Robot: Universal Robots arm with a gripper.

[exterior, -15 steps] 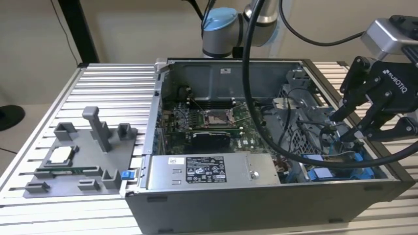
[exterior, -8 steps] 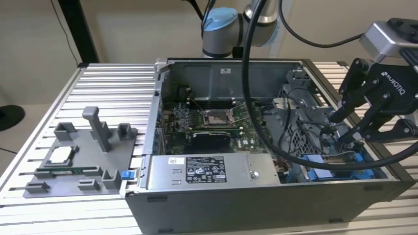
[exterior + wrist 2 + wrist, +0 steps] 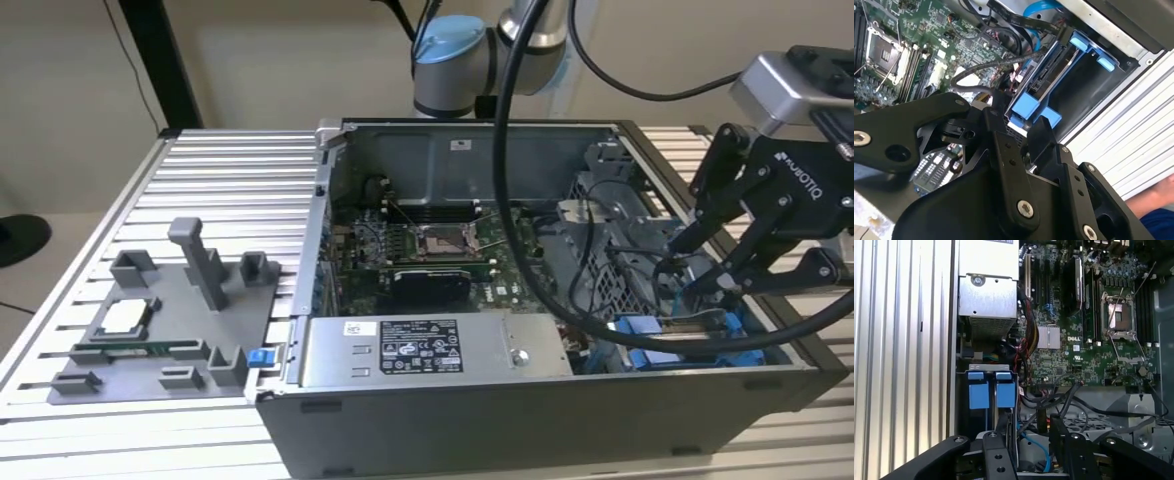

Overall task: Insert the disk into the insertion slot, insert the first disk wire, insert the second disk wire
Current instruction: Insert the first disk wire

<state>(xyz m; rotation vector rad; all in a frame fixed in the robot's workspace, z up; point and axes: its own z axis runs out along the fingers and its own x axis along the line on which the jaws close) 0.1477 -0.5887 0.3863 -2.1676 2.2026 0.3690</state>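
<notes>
The disk (image 3: 1046, 82), silver-grey in its blue carrier frame, stands on edge inside the insertion slot (image 3: 1089, 95), a dark metal bay at the case's corner on the exterior view's right. Two blue carrier tabs (image 3: 979, 390) show at the bay's mouth. My gripper (image 3: 1026, 435) hovers right over the disk's end; its black fingers (image 3: 999, 125) stand apart and open, with one over the blue frame and loose wires under the gap. Black wires (image 3: 1074, 400) and a blue cable (image 3: 1036, 445) lie beside the bay. In the exterior view my gripper (image 3: 701, 270) reaches down into the case above the blue carriers (image 3: 654, 335).
A silver labelled power-supply box (image 3: 414, 350) sits beside the bay, with the motherboard (image 3: 427, 250) behind it. My arm's thick black hose (image 3: 514, 200) hangs across the open case. A grey fixture tray (image 3: 160, 330) lies on the slatted table (image 3: 227, 170). Part of a person (image 3: 1154, 210) is nearby.
</notes>
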